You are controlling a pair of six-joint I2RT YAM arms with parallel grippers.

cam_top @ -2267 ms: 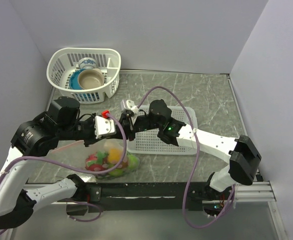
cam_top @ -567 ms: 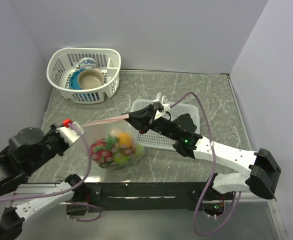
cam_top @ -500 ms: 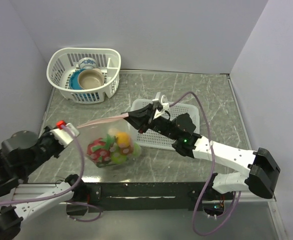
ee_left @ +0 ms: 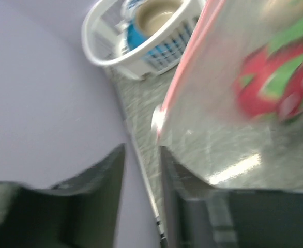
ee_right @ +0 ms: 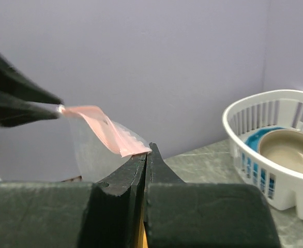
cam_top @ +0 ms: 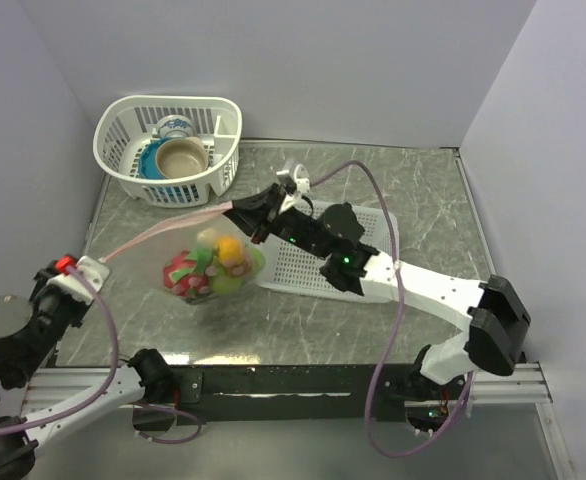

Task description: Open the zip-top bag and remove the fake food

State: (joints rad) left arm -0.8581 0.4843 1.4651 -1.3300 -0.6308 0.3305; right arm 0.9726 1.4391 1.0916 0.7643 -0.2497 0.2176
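Over the grey marbled table (cam_top: 423,200), between the round white basket (cam_top: 123,130) at upper left and the flat mesh tray (cam_top: 318,272) at centre, my right gripper (cam_top: 241,212) presses its jaws on the pink zipper strip (ee_right: 110,135). The zip-top bag (cam_top: 178,245) hangs left of centre, the fake food (cam_top: 208,268) bunched low. My left gripper (ee_left: 141,152), at lower left, stands parted on nothing. I judge it should pinch one lip only, near the strip's free end, and pull steadily. No writing is readable.
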